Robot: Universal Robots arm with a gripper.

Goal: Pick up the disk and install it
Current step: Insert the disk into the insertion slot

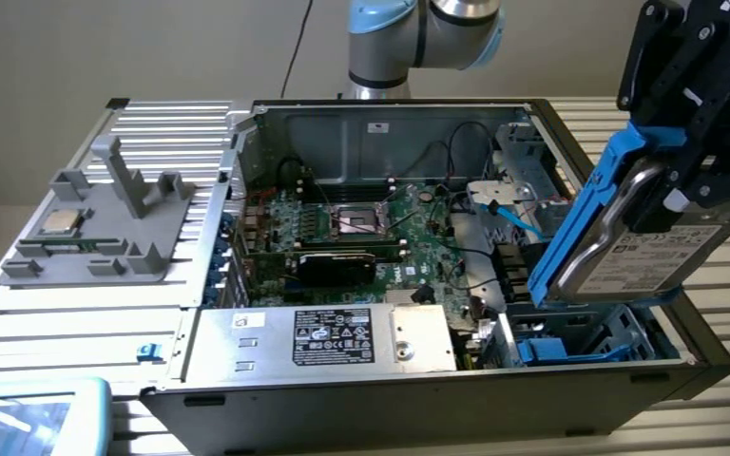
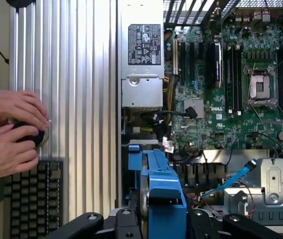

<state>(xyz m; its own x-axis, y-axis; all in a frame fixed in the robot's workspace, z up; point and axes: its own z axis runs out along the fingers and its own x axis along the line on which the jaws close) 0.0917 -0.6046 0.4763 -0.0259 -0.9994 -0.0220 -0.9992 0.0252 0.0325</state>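
Gripper [image 1: 684, 195] at the exterior view's upper right, jaws clamped on the disk [image 1: 644, 255]. Disk held on edge and tilted, its blue frame facing the open computer case [image 1: 339, 133], lower end just above the blue drive bay [image 1: 593, 340]. Case lies on ribbed counter [image 1: 73, 318]. Grey fixture [image 1: 118, 204] carrying CPU chip [image 1: 61, 221] sits beside the case, exterior view's left.

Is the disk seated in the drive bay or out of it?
Out. The gripper holds the disk on edge, tilted, its lower end over the blue drive bay.
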